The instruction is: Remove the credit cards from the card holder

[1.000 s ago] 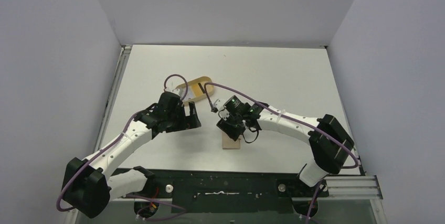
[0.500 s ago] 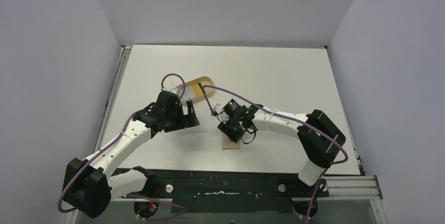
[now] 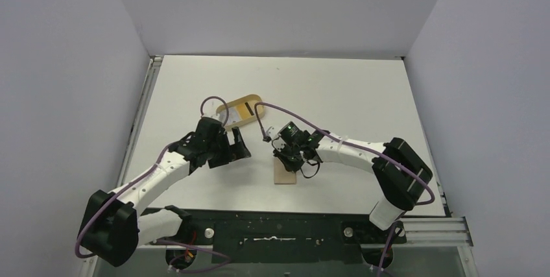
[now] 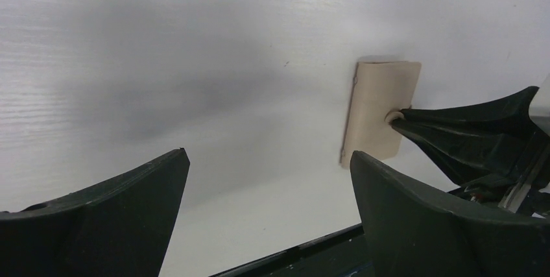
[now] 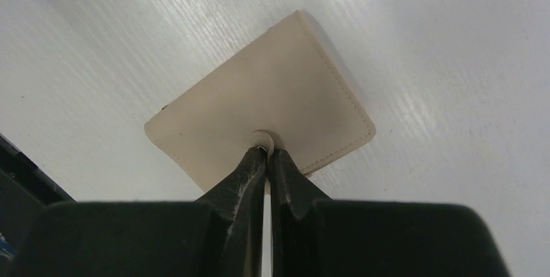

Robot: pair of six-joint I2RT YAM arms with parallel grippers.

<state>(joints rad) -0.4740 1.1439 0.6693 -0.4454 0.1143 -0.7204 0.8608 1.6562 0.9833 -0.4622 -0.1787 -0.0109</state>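
The card holder (image 5: pixel 259 95), a tan folded wallet, lies shut and flat on the white table near the front edge (image 3: pixel 284 175). My right gripper (image 5: pixel 266 152) is shut, its tips pinching the little round snap tab (image 5: pixel 263 138) on the wallet's right edge. In the top view the right gripper (image 3: pixel 287 163) sits right over the wallet. My left gripper (image 4: pixel 268 154) hangs wide open above bare table, left of the card holder (image 4: pixel 379 105), with nothing between its fingers; the top view shows the left gripper (image 3: pixel 237 144) too. The credit cards are hidden.
An oval tan tray (image 3: pixel 222 108) with a yellow inside stands behind the left gripper. The black front rail (image 3: pixel 279 225) runs just below the wallet. Grey walls enclose the table on three sides.
The right jaws have closed from about half open onto the snap tab. The right wrist shifted a little right. The left arm barely moved.
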